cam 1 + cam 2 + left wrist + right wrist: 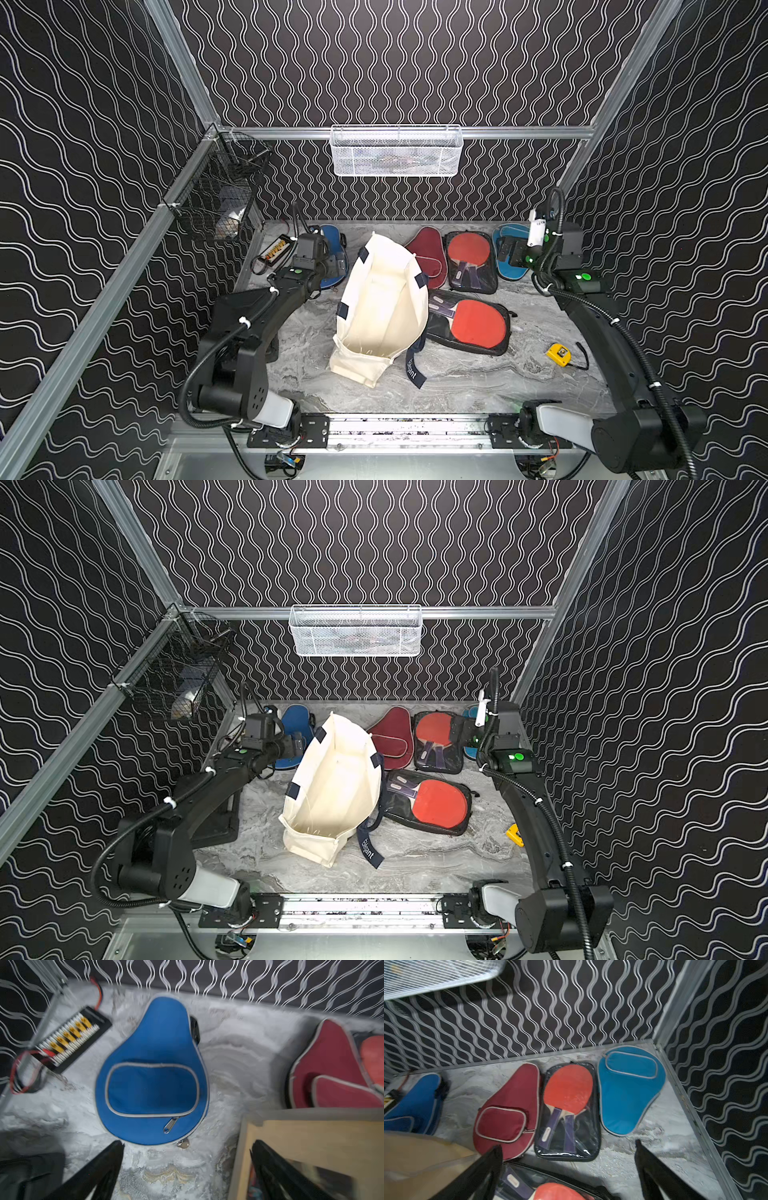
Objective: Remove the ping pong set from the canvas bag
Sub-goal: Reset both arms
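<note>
Top views both show the canvas bag lying open in the middle of the marbled surface, its pale inside showing and its navy strap trailing at 5 o'clock. The ping pong set lies around it, outside the bag. A blue cover is at 10 o'clock and a maroon cover at 1 o'clock. One clear pouch with a red paddle lies just beside the maroon cover. A second pouch at 3 o'clock touches the bag's side, and a teal cover is farthest out at 2 o'clock. A yellow tape measure sits at 4 o'clock. Left wrist view: the left jaws stand spread wide and hold nothing, hanging above the blue cover, with a connector board beside it and the bag's edge near. Right wrist view: the right jaws are likewise wide apart and empty, above the maroon cover, pouch and teal cover, which lie side by side.
</note>
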You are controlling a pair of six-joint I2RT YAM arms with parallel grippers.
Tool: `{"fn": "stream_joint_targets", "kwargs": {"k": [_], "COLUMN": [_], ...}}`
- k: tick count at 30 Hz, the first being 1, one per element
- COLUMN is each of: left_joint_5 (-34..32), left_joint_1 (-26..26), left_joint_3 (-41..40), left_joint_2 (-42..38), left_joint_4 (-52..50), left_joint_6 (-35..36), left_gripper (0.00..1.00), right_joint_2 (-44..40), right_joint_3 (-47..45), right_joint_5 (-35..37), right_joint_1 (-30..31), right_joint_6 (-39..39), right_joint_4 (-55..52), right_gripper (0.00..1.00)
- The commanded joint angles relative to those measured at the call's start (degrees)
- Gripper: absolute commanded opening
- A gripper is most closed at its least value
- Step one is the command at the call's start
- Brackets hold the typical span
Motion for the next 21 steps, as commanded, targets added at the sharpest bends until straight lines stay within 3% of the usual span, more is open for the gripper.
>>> {"fn": "stream_joint_targets", "kwargs": {"k": [1, 7, 16, 21], "left_joint_5": [-0.27, 0.27, 6.57, 5.66], "left_joint_1": [0.68, 1.89, 4.72, 5.08], "left_joint_3": [-0.76, -3.2, -19.91, -28.06], "left_joint_2": [2.91, 5.15, 1.31, -3.41], "left_joint_4": [6.61, 10.25, 33.14, 43.81], "left_joint_6": [-1.79, 0.62, 6.07, 8.86], "left_gripper": [0.99, 0.99, 0.99, 0.99], "right_joint_2": [0.86, 4.12, 4.92, 5.36], "right_joint_3": [-4.31, -7.14, -12.43, -15.43], "right_joint_5": [-3.3, -5.03, -4.48, -3.82], "right_joint_1": [-2.41, -4.77, -6.02, -6.32], "right_joint_6": [2.32, 3.53, 3.36, 3.54], "right_joint_4": [8.58, 12.38, 19.11, 23.05], "right_gripper": [0.98, 0.98, 0.98, 0.98]}}
